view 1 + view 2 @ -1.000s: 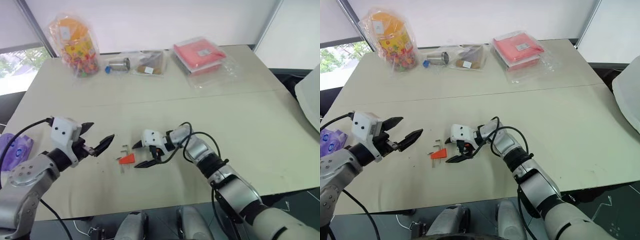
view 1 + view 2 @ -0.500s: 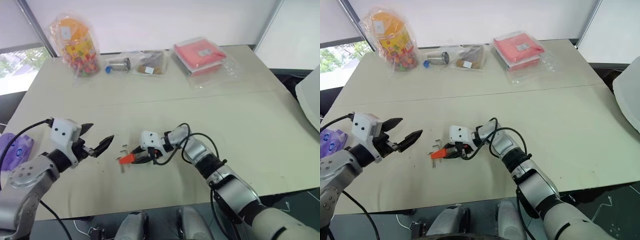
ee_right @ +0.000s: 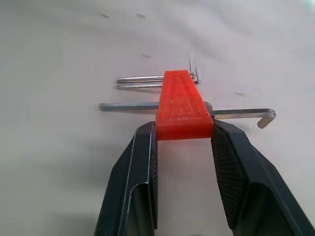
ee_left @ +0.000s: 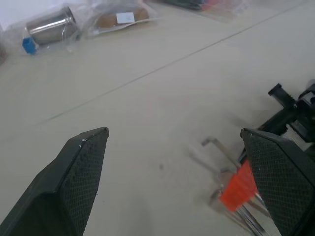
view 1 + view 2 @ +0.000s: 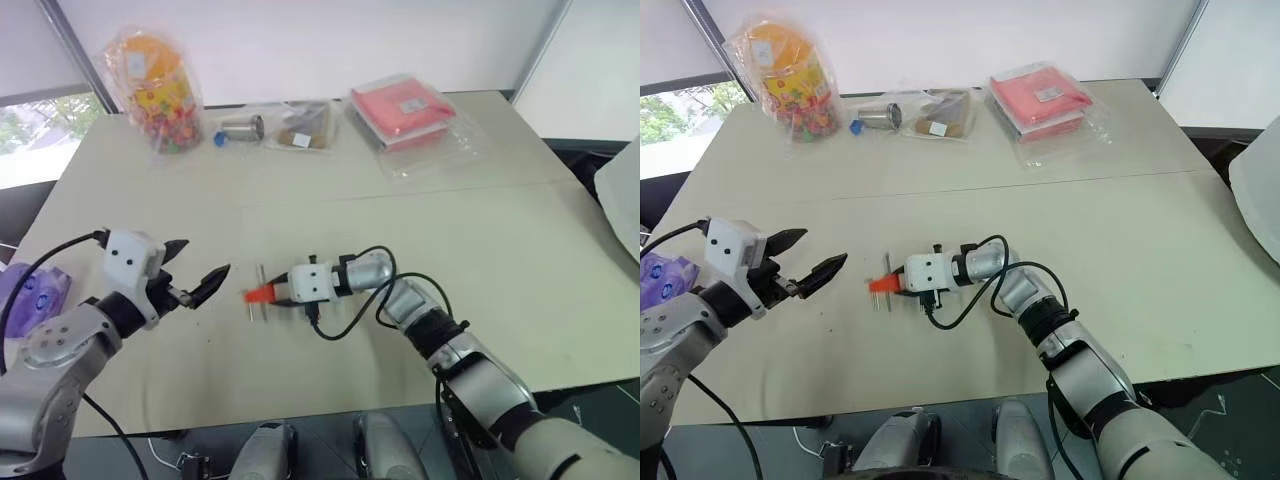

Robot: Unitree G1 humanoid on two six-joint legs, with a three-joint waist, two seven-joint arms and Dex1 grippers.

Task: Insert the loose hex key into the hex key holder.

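My left gripper (image 5: 198,288) has two black, tapered fingers (image 4: 78,172) with a fine cross-hatched pad texture, mounted on a white boxy wrist block with a couple of dark dots that I take to be screws. A black cable loops back from that block over a silver-grey metal forearm. My right gripper (image 3: 183,132) has the same black textured fingers, a small white housing behind them, a loose black cable curling beside it, and a silver arm with black joints.

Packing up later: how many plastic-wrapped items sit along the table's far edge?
4: a bag of colourful sweets at the far left, a metal cylinder, a brown item beside it, and a red packet to the right. None seems hidden.
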